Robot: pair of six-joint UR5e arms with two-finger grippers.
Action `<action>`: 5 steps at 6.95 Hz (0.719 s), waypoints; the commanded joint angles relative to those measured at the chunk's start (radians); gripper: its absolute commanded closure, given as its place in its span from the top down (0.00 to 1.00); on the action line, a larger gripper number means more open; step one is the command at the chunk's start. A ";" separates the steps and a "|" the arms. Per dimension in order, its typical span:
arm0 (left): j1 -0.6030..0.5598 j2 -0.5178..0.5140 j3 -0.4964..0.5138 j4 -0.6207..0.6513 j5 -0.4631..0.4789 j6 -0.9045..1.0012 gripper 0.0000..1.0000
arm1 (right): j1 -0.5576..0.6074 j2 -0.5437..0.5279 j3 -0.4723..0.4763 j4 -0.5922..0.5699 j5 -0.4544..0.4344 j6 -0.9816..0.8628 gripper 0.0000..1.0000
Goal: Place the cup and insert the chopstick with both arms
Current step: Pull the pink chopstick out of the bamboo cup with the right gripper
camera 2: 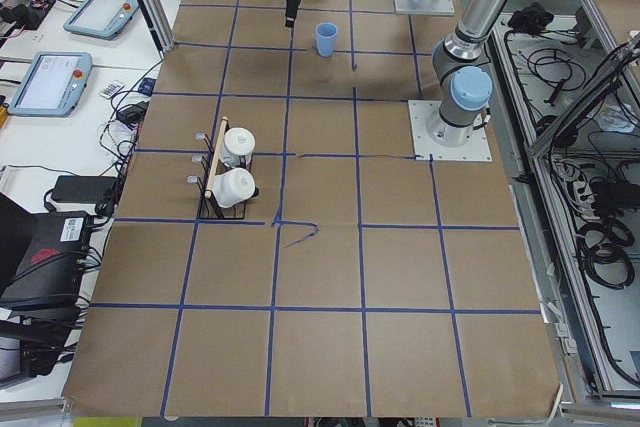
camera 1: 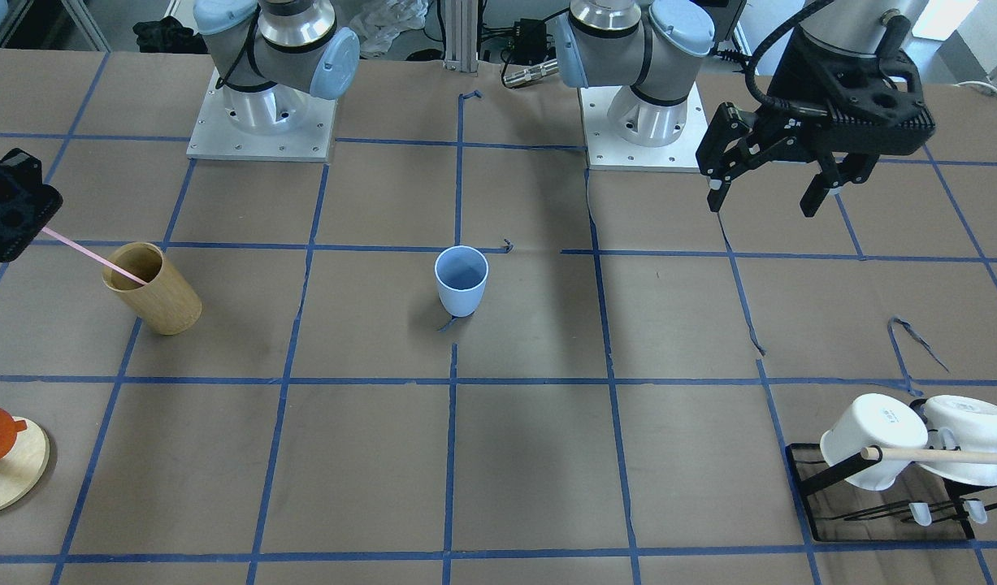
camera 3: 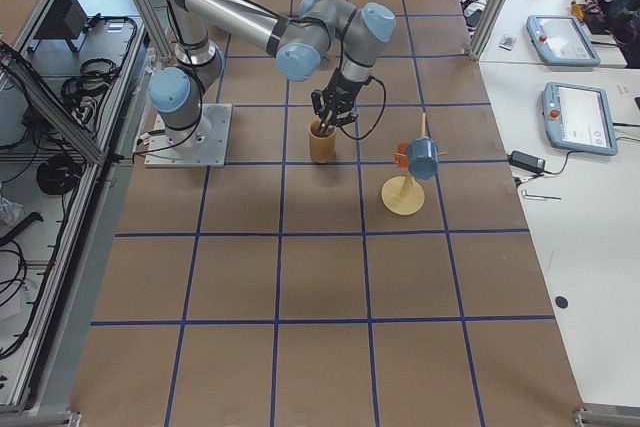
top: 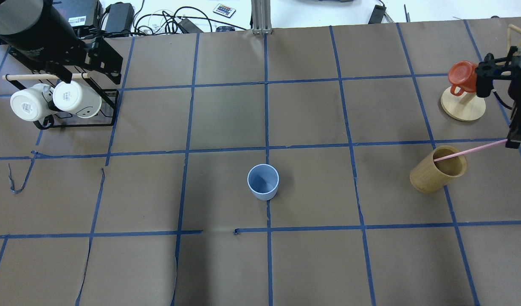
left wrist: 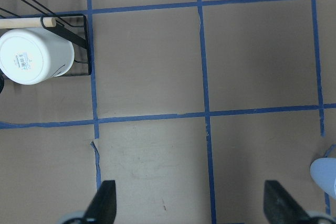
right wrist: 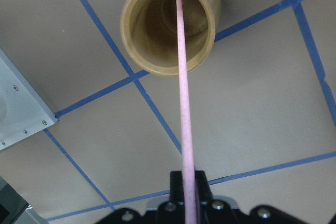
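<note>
Chopstick (right wrist: 184, 129), pink, clamped in your right gripper (right wrist: 189, 182), slants from the jaws down into the bamboo holder (top: 426, 178); the blue cup (top: 262, 194) stands upright mid-table, toward your left gripper (left wrist: 190, 203), fingers apart and empty

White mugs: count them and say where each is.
2, side by side on the black rack on the robot's left: one white mug at the outer end, the other just inward. None looks hidden.

Silver arms (camera 1: 295, 24), blue joint caps (camera 1: 335, 61), black left end effector (camera 1: 762, 197)
</note>
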 commanded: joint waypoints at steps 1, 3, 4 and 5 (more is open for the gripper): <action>0.000 -0.001 0.006 -0.018 0.002 0.000 1.00 | 0.002 -0.016 -0.143 0.155 0.039 0.064 0.00; 0.002 -0.006 0.043 -0.059 0.002 0.000 1.00 | 0.002 -0.026 -0.230 0.239 0.040 0.090 0.00; 0.002 -0.003 0.064 -0.091 0.000 0.000 1.00 | 0.005 -0.042 -0.257 0.255 0.043 0.127 0.00; 0.002 -0.006 0.073 -0.111 0.000 0.000 1.00 | 0.017 -0.052 -0.274 0.310 0.107 0.309 0.00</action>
